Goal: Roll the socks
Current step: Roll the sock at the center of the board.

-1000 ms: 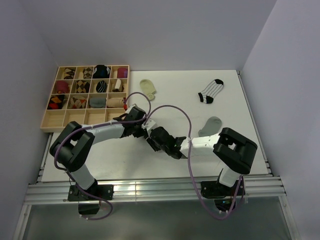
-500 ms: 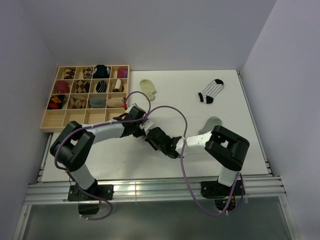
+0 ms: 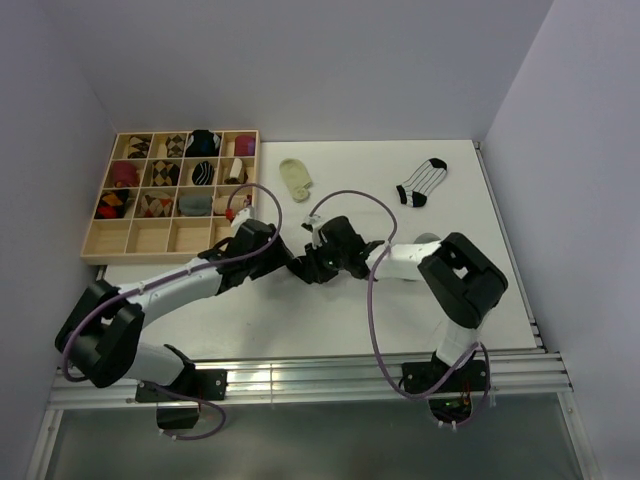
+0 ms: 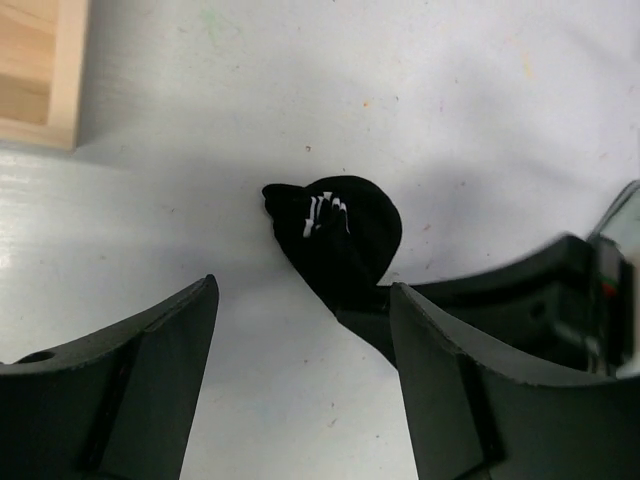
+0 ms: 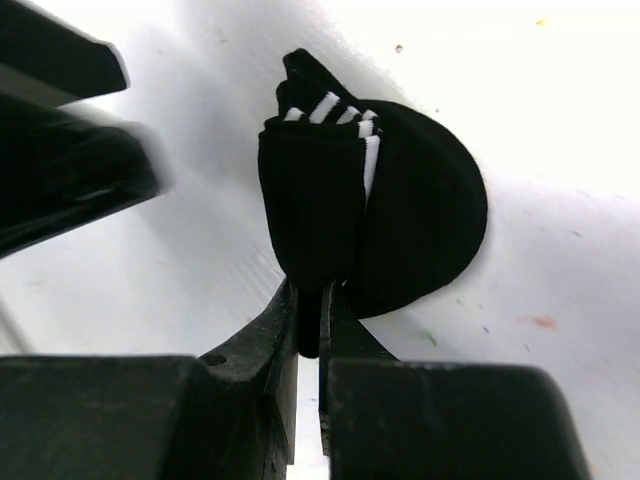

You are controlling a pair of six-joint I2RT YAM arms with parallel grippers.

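Observation:
A rolled black sock with white stripes (image 5: pixel 370 200) lies on the white table; it also shows in the left wrist view (image 4: pixel 335 230) and in the top view (image 3: pixel 304 269). My right gripper (image 5: pixel 310 310) is shut on the sock's near edge, and it shows at mid-table in the top view (image 3: pixel 314 264). My left gripper (image 4: pixel 303 290) is open and empty, just short of the sock, with its fingers either side of bare table. It shows in the top view (image 3: pixel 287 264), left of the sock.
A wooden compartment tray (image 3: pixel 100 250) holding several rolled socks stands at the back left. A cream sock (image 3: pixel 296 178) and a white black-striped sock (image 3: pixel 422 182) lie at the back. A grey sock (image 3: pixel 422 243) lies behind the right arm.
The left gripper opened and rose a little, and the right gripper closed on the black sock. The right arm's elbow swung back and the left arm's swung out to the front left.

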